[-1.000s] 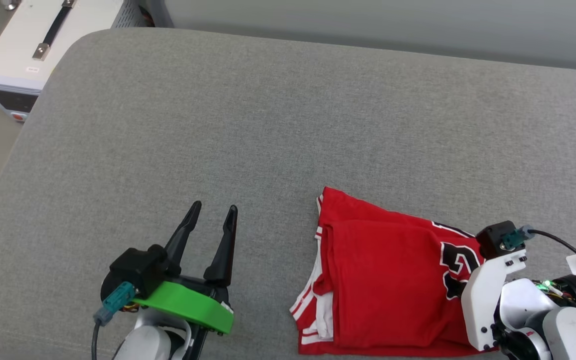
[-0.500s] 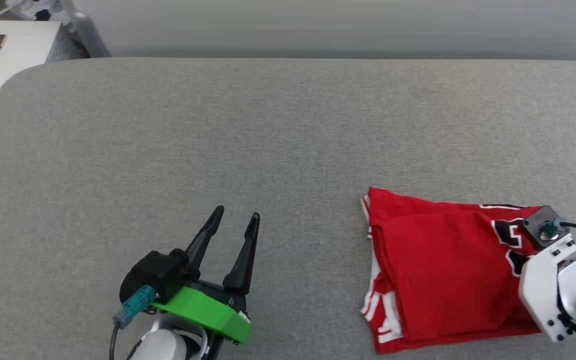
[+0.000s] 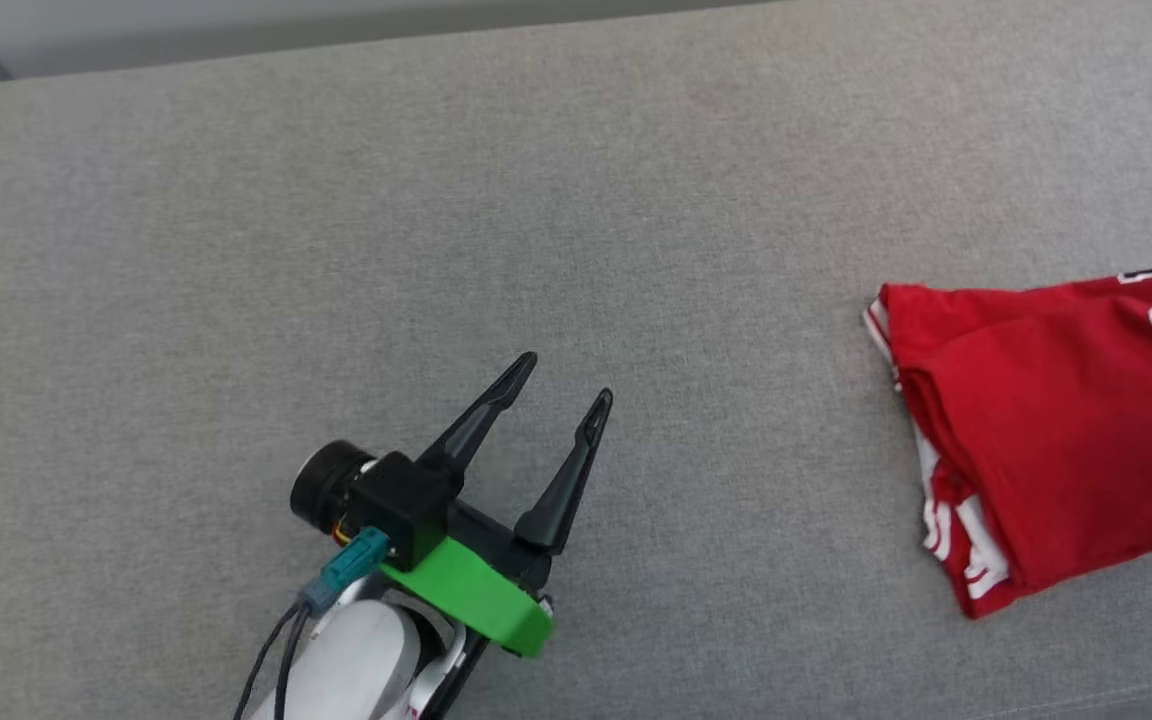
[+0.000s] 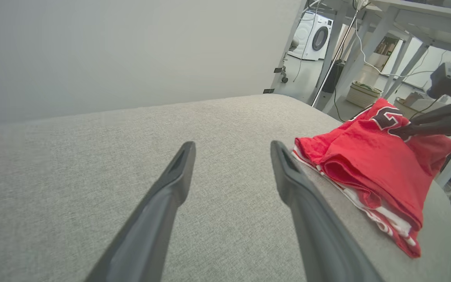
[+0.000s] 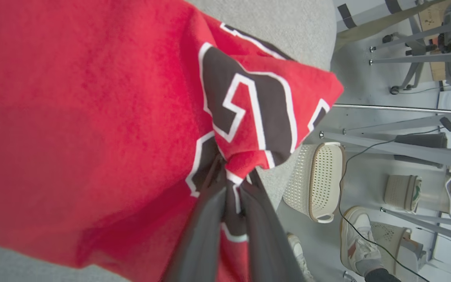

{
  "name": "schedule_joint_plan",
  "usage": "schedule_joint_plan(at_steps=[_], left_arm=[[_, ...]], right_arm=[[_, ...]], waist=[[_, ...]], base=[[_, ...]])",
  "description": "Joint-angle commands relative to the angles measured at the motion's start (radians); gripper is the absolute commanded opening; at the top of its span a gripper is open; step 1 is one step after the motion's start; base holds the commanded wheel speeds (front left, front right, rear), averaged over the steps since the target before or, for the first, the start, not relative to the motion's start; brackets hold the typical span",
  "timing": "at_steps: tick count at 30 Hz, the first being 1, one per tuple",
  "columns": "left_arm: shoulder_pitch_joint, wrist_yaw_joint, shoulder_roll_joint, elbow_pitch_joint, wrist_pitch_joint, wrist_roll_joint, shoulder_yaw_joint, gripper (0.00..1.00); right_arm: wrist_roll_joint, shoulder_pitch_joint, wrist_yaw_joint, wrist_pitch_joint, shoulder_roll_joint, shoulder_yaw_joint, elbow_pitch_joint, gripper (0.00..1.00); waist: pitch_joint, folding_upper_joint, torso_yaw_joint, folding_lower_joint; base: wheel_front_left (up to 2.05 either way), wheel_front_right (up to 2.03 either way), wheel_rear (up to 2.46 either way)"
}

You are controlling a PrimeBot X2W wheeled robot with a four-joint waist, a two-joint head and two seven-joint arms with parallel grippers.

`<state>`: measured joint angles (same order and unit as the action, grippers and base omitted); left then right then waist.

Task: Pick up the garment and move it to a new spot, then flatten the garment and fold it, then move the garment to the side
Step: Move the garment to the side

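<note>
The garment [image 3: 1056,420], a red jersey folded into a thick bundle, lies at the right edge of the head view on the grey padded surface [image 3: 436,200]. In the right wrist view my right gripper [image 5: 233,172] is shut on a bunched corner of the garment [image 5: 73,117] at its black-and-white lettering. The left wrist view shows that gripper [image 4: 405,131] pinching the far end of the garment [image 4: 370,156], which is lifted there. My left gripper [image 3: 569,375] hovers open and empty over bare surface well left of the garment, its fingers [image 4: 178,172] spread wide.
The surface's rounded right end lies just past the garment. Beyond it on the floor are a white perforated basket [image 5: 319,176], metal table legs [image 5: 397,107], cables and a person's shoe [image 5: 356,239]. A washing machine [image 4: 313,31] stands far back.
The head camera has turned right, so the white box at the left has left the picture. My right gripper has dragged the garment rightward along the surface and has passed out of the head view.
</note>
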<state>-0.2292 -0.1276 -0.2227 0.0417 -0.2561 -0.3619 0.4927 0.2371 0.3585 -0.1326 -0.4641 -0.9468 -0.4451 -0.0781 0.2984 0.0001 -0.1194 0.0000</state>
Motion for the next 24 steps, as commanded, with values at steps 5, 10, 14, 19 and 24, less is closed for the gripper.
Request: schedule_joint_plan(at_steps=[5,10,14,19,24], left_arm=[[-0.122,-0.003,-0.022,-0.047,-0.006,0.059,0.052,1.0],[-0.175,-0.003,-0.037,-0.071,-0.005,0.081,0.073,1.0],[-0.2,-0.003,-0.042,-0.093,0.002,0.089,0.083,1.0],[-0.214,-0.001,-0.046,-0.114,0.01,0.092,0.087,1.0],[-0.216,0.001,-0.05,-0.118,0.015,0.089,0.09,1.0]], right_arm=[[-0.09,0.128,0.002,0.168,0.018,0.083,-0.206,0.0],[-0.156,0.185,0.002,0.234,0.054,0.165,-0.333,0.0],[-0.201,0.218,0.002,0.28,0.079,0.24,-0.413,0.0],[-0.243,0.245,0.002,0.334,0.109,0.309,-0.488,0.0],[-0.297,0.277,0.002,0.373,0.15,0.377,-0.533,0.0]], waist=[[0.193,-0.0001,-0.113,0.0],[0.245,-0.0001,-0.121,0.0],[0.27,-0.0001,-0.12,0.0],[0.294,-0.0001,-0.11,0.0],[0.3,-0.0001,-0.1,0.0]], base=[[0.0,0.0,0.0],[0.0,0.0,0.0],[0.0,0.0,0.0],[0.0,0.0,0.0],[0.0,0.0,0.0]])
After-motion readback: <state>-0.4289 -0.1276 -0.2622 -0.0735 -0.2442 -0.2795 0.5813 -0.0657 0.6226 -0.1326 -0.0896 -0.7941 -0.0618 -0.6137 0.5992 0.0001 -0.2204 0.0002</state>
